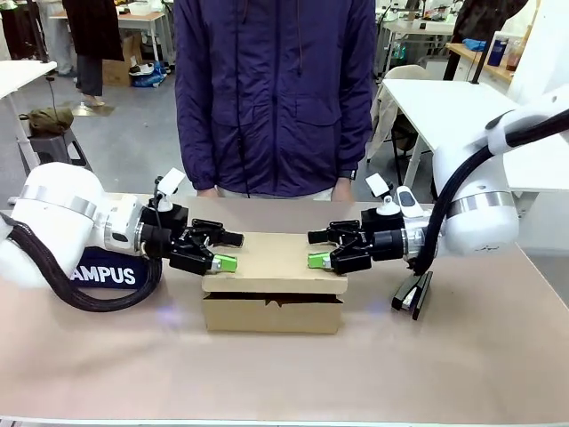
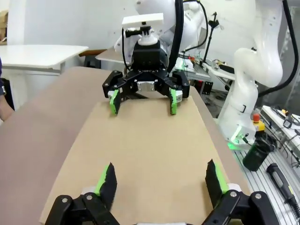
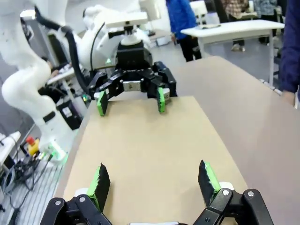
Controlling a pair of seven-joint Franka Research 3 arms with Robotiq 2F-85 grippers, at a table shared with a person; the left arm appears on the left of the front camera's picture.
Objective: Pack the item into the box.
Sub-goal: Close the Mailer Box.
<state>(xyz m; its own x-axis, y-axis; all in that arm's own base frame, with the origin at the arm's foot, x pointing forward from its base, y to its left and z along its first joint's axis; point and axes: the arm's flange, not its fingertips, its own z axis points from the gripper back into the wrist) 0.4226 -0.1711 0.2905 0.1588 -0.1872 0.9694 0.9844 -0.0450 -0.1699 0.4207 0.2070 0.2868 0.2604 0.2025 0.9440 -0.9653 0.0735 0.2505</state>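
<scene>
The brown cardboard box [image 1: 274,285] sits at the table's middle with its flap lid down. The yellow utility knife is out of view. My left gripper [image 1: 233,251] hovers open over the lid's left end, and my right gripper [image 1: 314,248] hovers open over its right end; the two face each other. In the left wrist view my left gripper [image 2: 161,176] spreads wide above the lid [image 2: 150,145], with the right gripper [image 2: 143,101] opposite. The right wrist view has my right gripper [image 3: 153,178] open over the lid [image 3: 150,140], facing the left gripper [image 3: 130,101]. Neither gripper holds anything.
A person in a dark blue jacket [image 1: 276,89] stands at the far edge, hands low by the table. A black stapler [image 1: 413,294] lies right of the box under my right arm. The navy pencil case [image 1: 107,274] lies left, partly behind my left arm.
</scene>
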